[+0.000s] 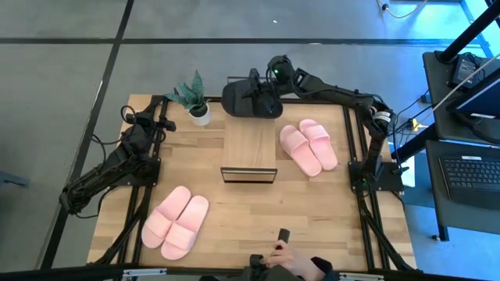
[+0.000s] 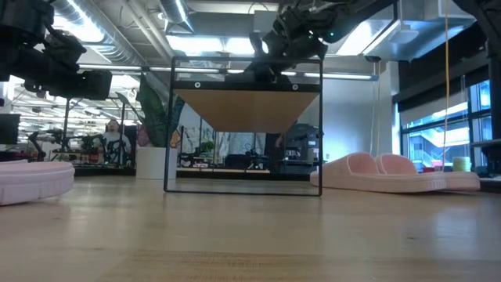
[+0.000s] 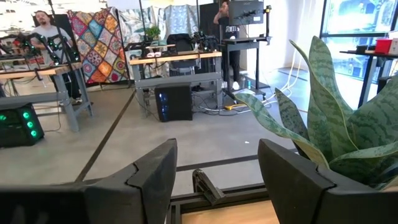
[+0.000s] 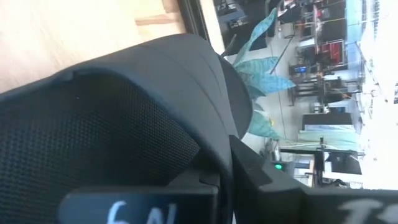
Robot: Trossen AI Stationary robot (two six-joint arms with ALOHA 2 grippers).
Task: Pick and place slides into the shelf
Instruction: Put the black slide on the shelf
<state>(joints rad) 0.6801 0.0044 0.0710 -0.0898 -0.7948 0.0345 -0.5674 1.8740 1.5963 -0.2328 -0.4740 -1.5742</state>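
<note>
the right gripper (image 1: 258, 95) is clamped tight on the black slides (image 1: 241, 100), holding them over the back end of the shelf (image 1: 248, 148). next it likely lowers them in gently, then lets go. the left gripper (image 3: 214, 171) waits with fingers apart.

The floor (image 1: 234, 23) is grey concrete crossed by dark tape lines. Beyond the table, workbenches (image 3: 174, 59) stand with a patchwork quilt (image 3: 96, 43) hanging behind them. Tall windows (image 2: 438, 145) line one wall, and strip lights (image 2: 86, 16) run along the ceiling beside silver ducts (image 2: 117, 35). A desk with a keyboard (image 1: 473, 176) stands off the table's right edge.
</note>
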